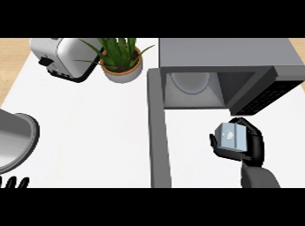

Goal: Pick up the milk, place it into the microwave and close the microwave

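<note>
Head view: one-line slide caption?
Right hand holds the milk in front of the open microwave, door swung out.

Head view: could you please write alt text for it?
The right hand holds a small pale-blue milk carton before the open grey microwave, door swung out. Left hand rests at the lower edge.

One head view looks steeply down at the white counter [83, 132].
</note>
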